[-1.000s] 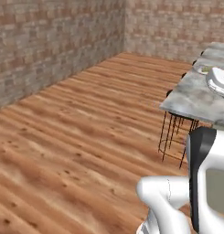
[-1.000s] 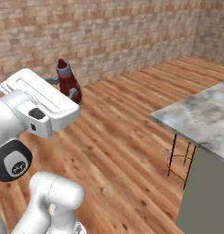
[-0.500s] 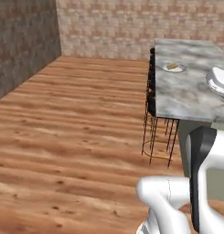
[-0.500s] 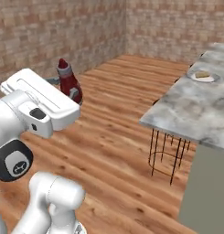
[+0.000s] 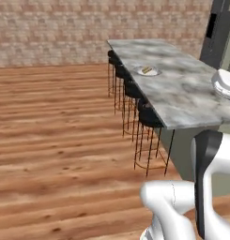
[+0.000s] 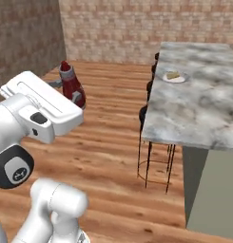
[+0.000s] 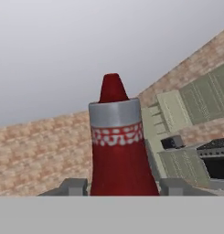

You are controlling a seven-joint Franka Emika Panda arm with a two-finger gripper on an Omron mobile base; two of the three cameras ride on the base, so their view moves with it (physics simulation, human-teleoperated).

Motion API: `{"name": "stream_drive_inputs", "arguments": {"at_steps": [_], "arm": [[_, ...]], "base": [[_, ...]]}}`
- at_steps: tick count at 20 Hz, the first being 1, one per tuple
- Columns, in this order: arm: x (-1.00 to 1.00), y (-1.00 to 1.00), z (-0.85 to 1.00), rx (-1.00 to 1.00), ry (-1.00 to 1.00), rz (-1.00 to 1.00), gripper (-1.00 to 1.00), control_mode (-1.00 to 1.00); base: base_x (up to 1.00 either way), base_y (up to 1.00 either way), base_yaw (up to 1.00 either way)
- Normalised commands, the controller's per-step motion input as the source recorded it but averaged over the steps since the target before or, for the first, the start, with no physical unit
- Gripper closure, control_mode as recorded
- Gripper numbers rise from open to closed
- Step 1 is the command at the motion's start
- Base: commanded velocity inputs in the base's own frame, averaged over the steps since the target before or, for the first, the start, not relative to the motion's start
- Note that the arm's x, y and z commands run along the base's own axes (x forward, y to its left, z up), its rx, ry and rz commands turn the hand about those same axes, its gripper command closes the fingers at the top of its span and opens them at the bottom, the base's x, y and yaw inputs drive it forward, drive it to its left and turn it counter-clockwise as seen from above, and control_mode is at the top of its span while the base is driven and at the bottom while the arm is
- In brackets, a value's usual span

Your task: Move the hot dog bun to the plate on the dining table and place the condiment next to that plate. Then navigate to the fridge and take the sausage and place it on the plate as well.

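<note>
My gripper (image 7: pixel 123 185) is shut on the condiment (image 7: pixel 117 151), a red bottle with a grey band and a red tip, standing upright between the fingers. From the right base view the condiment (image 6: pixel 72 87) sticks up past my white hand, over the wooden floor. The dining table (image 5: pixel 182 93) has a marble top. On it rests the pale plate (image 5: pixel 147 71) with the yellow hot dog bun (image 5: pixel 147 70) on it. From the right base the plate (image 6: pixel 175 79) and bun (image 6: pixel 173 75) lie near the table's (image 6: pixel 203 109) left edge. The grey fridge (image 5: pixel 220 33) stands behind the table. The sausage is out of view.
Black stools (image 5: pixel 140 105) line the table's left side, also seen as stools (image 6: pixel 147 90) from the right base. Brick walls (image 5: pixel 88 28) close the room at the back. Wide wooden floor (image 5: pixel 55 131) spreads left of the table. The hand view looks at green cabinets (image 7: pixel 195 100).
Both base views have swung round with the base, so the dining table and plate now sit closer to the middle. The bottle stays in my gripper.
</note>
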Motion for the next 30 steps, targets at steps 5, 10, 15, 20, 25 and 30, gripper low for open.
{"name": "stream_drive_inputs", "arguments": {"at_steps": [5, 10, 15, 20, 25, 30], "arm": [[0.00, 0.00, 0.00, 0.00, 0.00, 0.00, 1.00, 1.00], [0.00, 0.00, 0.00, 0.00, 0.00, 0.00, 1.00, 1.00], [0.00, 0.00, 0.00, 0.00, 0.00, 0.00, 1.00, 1.00], [0.00, 0.00, 0.00, 0.00, 0.00, 0.00, 1.00, 1.00], [0.00, 0.00, 0.00, 0.00, 0.00, 0.00, 1.00, 1.00], [0.00, 0.00, 0.00, 0.00, 0.00, 0.00, 1.00, 1.00]], "base": [[0.78, 1.00, -0.45], [0.80, 1.00, -0.45], [0.84, 1.00, -0.46], [0.94, 0.96, -0.46], [0.98, 0.95, -0.45], [0.97, 0.95, -0.45]]}}
